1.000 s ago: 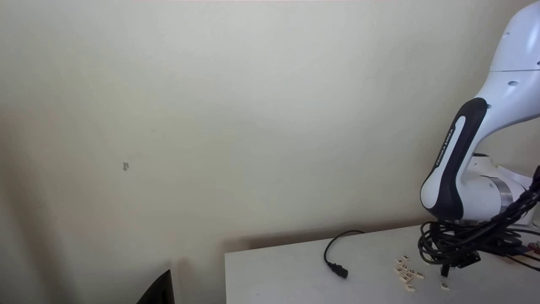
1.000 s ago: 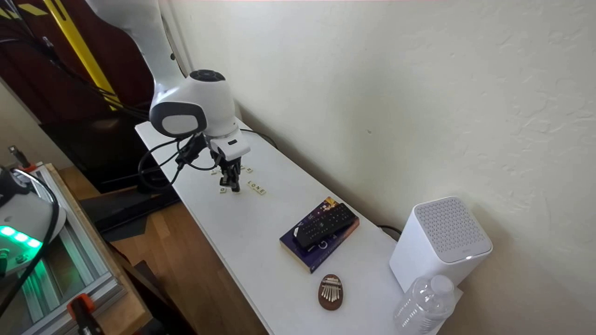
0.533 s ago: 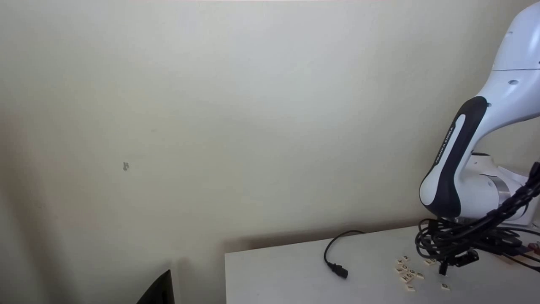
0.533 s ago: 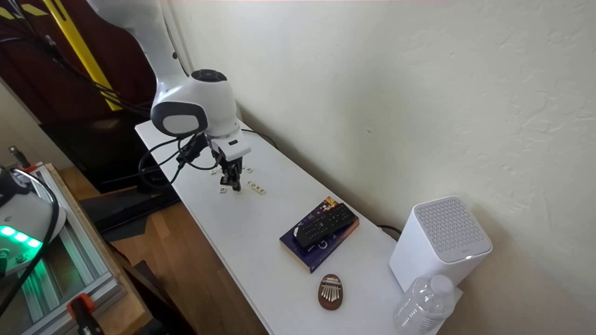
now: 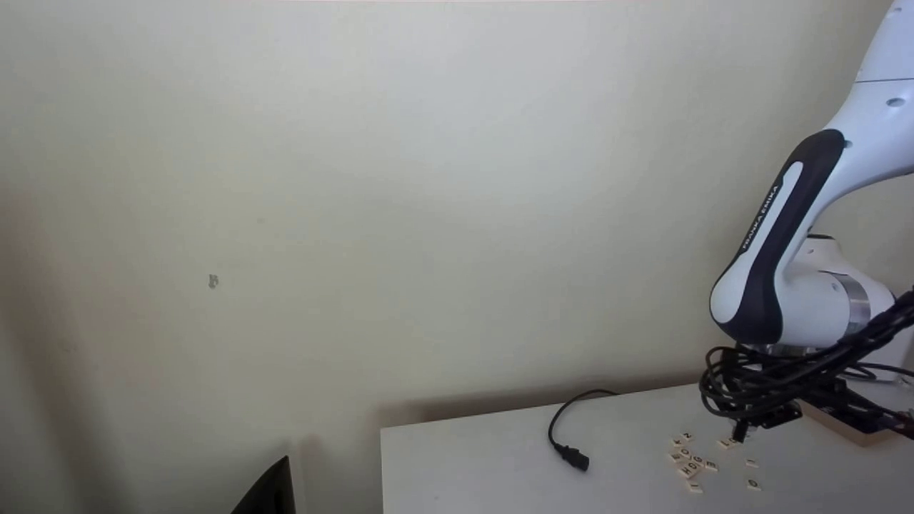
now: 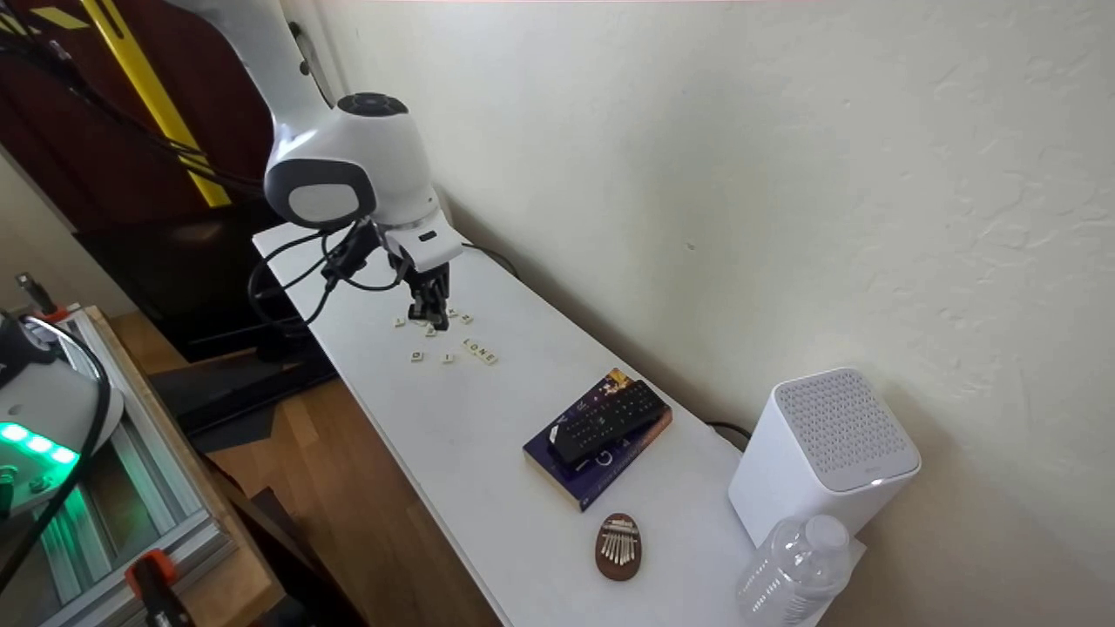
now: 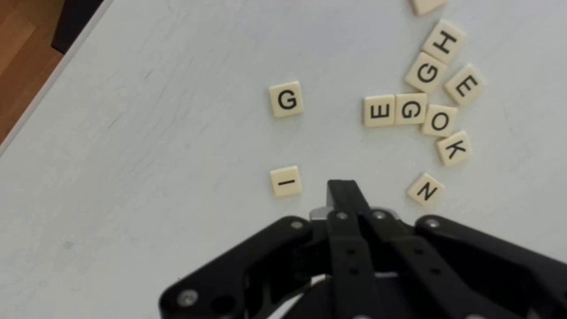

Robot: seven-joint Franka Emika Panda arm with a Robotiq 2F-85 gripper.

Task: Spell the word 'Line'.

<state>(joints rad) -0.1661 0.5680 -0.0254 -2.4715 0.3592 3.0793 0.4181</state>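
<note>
My gripper (image 7: 342, 188) is shut with nothing visible between its fingertips, held above the table. In the wrist view a pale I tile (image 7: 285, 181) lies left of the fingertips and a G tile (image 7: 286, 99) lies further off. An N tile (image 7: 426, 190) lies to the right. In an exterior view a row of tiles reading LONE (image 6: 479, 351) lies beside the I tile (image 6: 448, 358), below the gripper (image 6: 441, 326). The row is out of the wrist view. In an exterior view the gripper (image 5: 740, 432) partly hides a tile pair (image 5: 727, 443).
Several loose tiles, among them E (image 7: 379, 110), K (image 7: 455, 148) and H (image 7: 444, 41), lie in a cluster. A black cable plug (image 5: 573, 457) lies on the table. A book (image 6: 566, 470) with a remote (image 6: 610, 421), a thumb piano (image 6: 618, 547) and a white box (image 6: 819, 453) stand further along.
The gripper has risen and drawn back from the I tile, which it partly hid before. The I tile now shows fully in both exterior views. The LONE row has not visibly moved.
</note>
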